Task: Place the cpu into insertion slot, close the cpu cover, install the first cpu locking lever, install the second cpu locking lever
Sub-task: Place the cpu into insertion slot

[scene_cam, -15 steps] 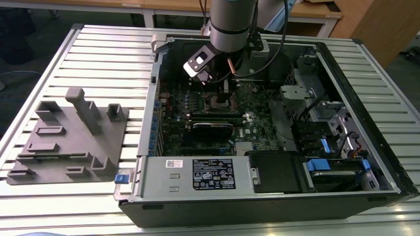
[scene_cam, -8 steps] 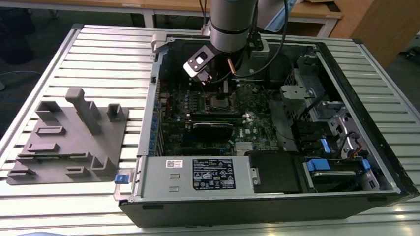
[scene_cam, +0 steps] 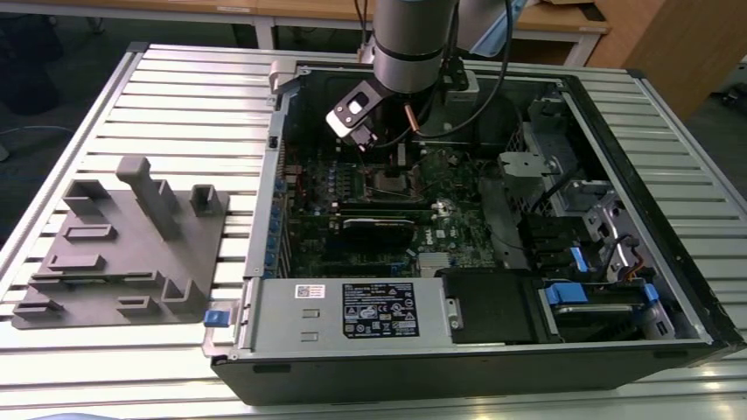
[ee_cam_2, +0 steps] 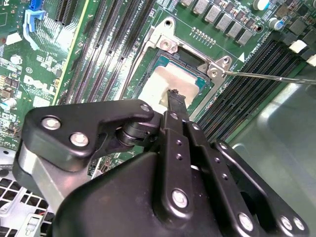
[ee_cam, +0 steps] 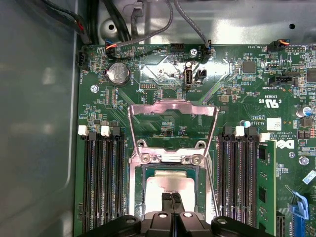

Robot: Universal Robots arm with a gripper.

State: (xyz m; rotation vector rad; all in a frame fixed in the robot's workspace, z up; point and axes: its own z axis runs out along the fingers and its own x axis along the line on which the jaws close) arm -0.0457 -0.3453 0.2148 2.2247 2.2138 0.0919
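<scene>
Reaching straight down from the top edge of the exterior view, the arm [scene_cam: 408,44] stands near-vertical inside the open computer case [scene_cam: 653,201]. Its gripper [scene_cam: 394,157] is low over the insertion slot [scene_cam: 387,182] on the green motherboard [scene_cam: 456,219]. Case walls ring the board on every side, while a grey fixture [scene_cam: 117,236] sits well apart on the slatted table [scene_cam: 175,79] at the exterior view's left.

In the second wrist view the fingers [ee_cam_2: 175,106] are drawn together with nothing visible between them. Their tip touches the cpu [ee_cam_2: 155,84], which lies seated in the insertion slot (memory slots [ee_cam_2: 106,44] crowd both flanks). A thin locking lever [ee_cam_2: 266,76] juts free past one corner.

In the first wrist view the cpu cover [ee_cam: 173,107] lies flipped back off the insertion slot, leaving the cpu's top exposed around the fingers.
</scene>
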